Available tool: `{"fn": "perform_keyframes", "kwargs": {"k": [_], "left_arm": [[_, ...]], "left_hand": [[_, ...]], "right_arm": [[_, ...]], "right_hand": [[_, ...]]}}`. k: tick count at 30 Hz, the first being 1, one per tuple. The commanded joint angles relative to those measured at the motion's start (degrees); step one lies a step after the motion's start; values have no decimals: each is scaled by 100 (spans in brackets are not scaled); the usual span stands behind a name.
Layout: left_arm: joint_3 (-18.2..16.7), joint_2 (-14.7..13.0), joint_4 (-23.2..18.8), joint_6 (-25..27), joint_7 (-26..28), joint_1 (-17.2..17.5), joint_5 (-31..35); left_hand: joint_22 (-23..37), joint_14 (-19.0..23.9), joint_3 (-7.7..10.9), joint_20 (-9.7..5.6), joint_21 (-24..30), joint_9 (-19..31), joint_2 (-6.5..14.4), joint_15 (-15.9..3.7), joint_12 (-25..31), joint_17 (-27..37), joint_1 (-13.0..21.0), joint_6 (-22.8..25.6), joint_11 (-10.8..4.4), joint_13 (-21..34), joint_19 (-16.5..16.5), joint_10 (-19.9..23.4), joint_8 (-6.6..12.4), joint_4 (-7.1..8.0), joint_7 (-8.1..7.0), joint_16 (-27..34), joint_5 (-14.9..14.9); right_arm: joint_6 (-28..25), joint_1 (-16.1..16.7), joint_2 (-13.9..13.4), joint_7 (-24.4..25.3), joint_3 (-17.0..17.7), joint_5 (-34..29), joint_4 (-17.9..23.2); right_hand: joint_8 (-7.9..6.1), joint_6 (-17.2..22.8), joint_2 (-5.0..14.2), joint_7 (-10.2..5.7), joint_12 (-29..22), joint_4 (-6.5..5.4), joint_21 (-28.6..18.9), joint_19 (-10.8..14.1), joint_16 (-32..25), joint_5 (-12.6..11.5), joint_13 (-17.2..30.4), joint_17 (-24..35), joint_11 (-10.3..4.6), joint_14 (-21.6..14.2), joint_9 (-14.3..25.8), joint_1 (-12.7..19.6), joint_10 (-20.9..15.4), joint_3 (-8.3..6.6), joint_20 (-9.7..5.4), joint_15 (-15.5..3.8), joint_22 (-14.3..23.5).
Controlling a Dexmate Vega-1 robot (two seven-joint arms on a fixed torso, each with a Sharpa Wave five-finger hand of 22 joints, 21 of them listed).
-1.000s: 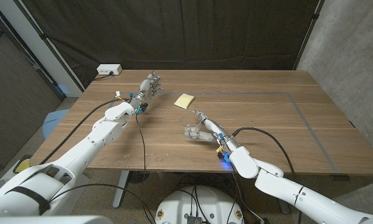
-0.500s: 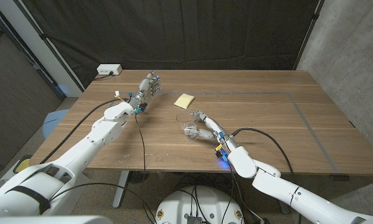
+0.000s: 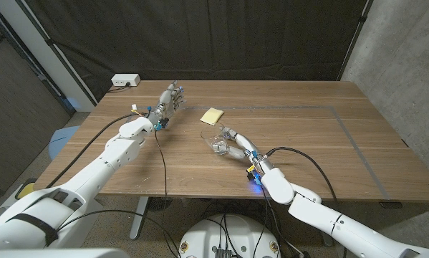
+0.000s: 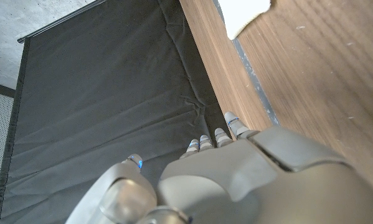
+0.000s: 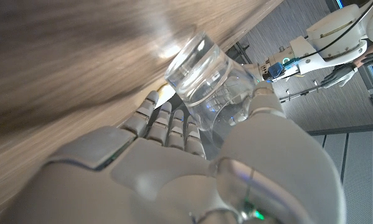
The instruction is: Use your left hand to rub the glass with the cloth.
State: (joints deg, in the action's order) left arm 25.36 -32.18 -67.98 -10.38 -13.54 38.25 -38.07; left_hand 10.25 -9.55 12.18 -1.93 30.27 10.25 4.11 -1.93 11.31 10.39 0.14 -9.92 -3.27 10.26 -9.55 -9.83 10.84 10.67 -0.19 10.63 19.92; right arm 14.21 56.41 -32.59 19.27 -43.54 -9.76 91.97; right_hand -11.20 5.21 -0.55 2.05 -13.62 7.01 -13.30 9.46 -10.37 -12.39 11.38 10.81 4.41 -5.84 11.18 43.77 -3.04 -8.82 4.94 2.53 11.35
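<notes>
While no writing reads, right hand apparently grips glass.

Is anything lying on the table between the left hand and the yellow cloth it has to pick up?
Nothing visible. In the head view the left hand hovers beside the yellow cloth with only bare table between them. The right hand holds the glass nearer the robot, off that line.

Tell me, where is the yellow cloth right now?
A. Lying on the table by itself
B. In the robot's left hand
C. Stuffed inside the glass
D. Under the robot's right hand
A. The yellow cloth lies on the wooden table with nothing touching it; the left hand is off to one side of it with nothing in it, and the right hand holds the glass.
</notes>
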Motion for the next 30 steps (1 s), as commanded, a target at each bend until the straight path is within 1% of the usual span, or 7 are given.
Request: {"fn": "perform_keyframes", "kwargs": {"k": [1, 5, 7, 13, 21, 27, 30], "left_arm": [[3, -5, -8, 24, 7, -32, 16], [18, 23, 19, 43, -16, -73, 13], [25, 35, 26, 51, -19, -87, 16], [46, 55, 32, 83, -7, -113, 35], [43, 39, -30, 149, 64, -92, 44], [34, 26, -59, 184, 99, -70, 37], [27, 23, -64, 187, 105, -65, 30]], "left_hand": [[28, -1242, -18, -240, -30, 26, 456, -101, 6, 18, 22, -1276, -9, 15, -812, -1082, -9, -14, -16, 17, 33], [28, -1240, -26, -235, -36, 26, 458, -97, 9, 18, 23, -1274, -2, 15, -810, -1077, -8, -13, -10, 18, 36], [28, -1234, -32, -237, -38, 26, 460, -100, 9, 17, 22, -1270, -5, 14, -803, -1077, -5, -12, -13, 20, 38], [28, -1235, -43, -236, -48, 26, 468, -103, 10, 17, 22, -1273, -9, 14, -800, -1074, -5, -9, -16, 20, 44], [28, -1228, -55, -240, -55, 26, 477, -101, 14, 17, 22, -1264, -3, 14, -786, -1064, -1, -7, -13, 22, 50], [29, -1231, -64, -234, -65, 26, 484, -99, 15, 16, 22, -1269, 0, 14, -787, -1062, -2, -5, -13, 20, 54], [29, -1225, -69, -230, -68, 26, 488, -97, 17, 16, 21, -1264, 8, 14, -781, -1057, 0, -4, -13, 22, 57]], "right_arm": [[-367, -50, -147, -378, -23, 22, 181], [-502, -79, -186, -532, -25, 67, 240], [-507, -100, -187, -583, -29, 88, 230], [-230, -133, -51, -412, -48, 51, 35], [595, -361, 414, 111, -126, -102, -713], [1104, -522, 687, 371, -195, -177, -1196], [1248, -575, 756, 443, -251, -273, -1330]], "right_hand": [[77, -388, -152, 116, 138, -28, 94, -194, 24, -123, 31, 26, 83, 269, 26, -91, 377, 90, 9, 102, 22], [107, -771, -241, 248, 220, -55, 130, -335, 32, -207, 52, 29, 184, 536, 41, -181, 699, 177, -54, 154, 26], [130, -1205, -288, 414, 259, -74, 132, -391, 19, -286, 68, 32, 295, 721, 54, -232, 971, 239, -45, 232, 28], [134, -1674, -404, 500, 285, -51, 126, -423, 1, -365, 82, 22, 407, 833, 76, -233, 1252, 323, -36, 251, 27], [25, -1858, -645, 416, 193, -5, 58, -248, -66, -424, 104, 13, 347, 727, 118, -230, 1242, 486, 70, 185, 14], [-111, -1717, -752, 311, 73, 36, 21, -97, -85, -490, 125, 4, 226, 631, 152, -158, 1041, 579, -99, 20, -5], [-157, -1687, -831, 237, 27, 48, -28, 97, -109, -517, 136, 1, 164, 522, 169, -144, 963, 669, 119, -57, -24]]}}
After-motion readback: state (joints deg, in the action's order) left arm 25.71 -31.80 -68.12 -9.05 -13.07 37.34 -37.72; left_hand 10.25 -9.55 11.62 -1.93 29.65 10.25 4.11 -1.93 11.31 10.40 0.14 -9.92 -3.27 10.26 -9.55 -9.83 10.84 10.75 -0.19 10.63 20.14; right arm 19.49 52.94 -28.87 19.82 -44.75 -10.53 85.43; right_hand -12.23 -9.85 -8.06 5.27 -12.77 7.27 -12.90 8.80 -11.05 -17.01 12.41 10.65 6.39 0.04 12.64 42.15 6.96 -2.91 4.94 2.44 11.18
